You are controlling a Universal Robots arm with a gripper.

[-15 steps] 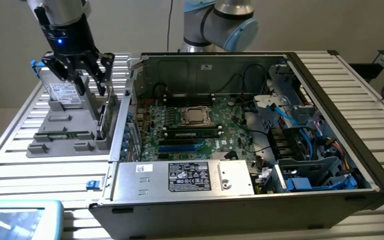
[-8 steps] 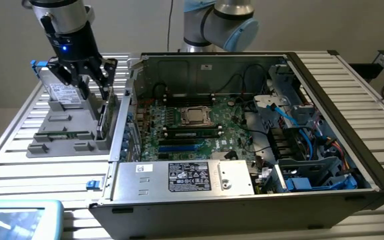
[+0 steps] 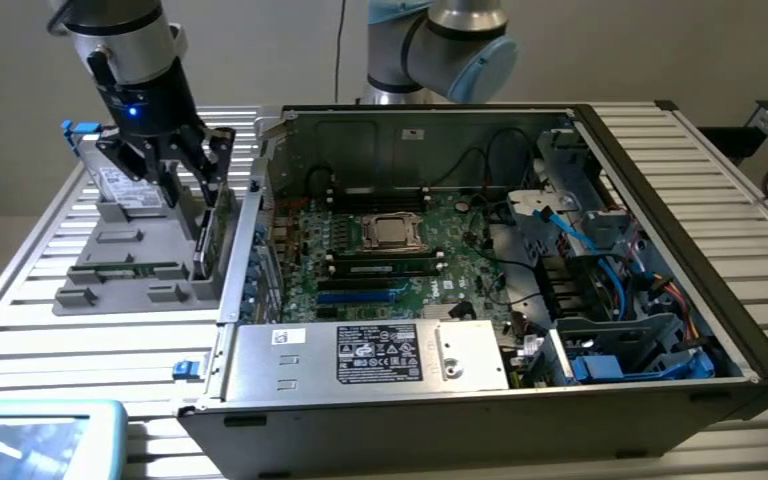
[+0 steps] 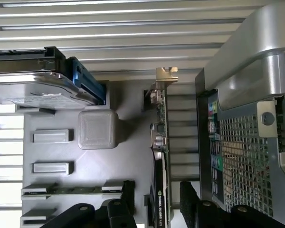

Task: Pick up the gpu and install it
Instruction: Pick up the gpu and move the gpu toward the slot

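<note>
Gripper (image 4: 157,192), jaws spread, straddles upright gpu (image 4: 160,137) in gray tray (image 4: 123,164).

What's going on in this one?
The arm's gripper hangs over the gray parts holder, which sits beside the open computer case. Its fingers are open and straddle the gpu, with a gap on each side. The gpu stands on edge in the holder and is not yet lifted. The hard drive sits in the same holder.
</note>
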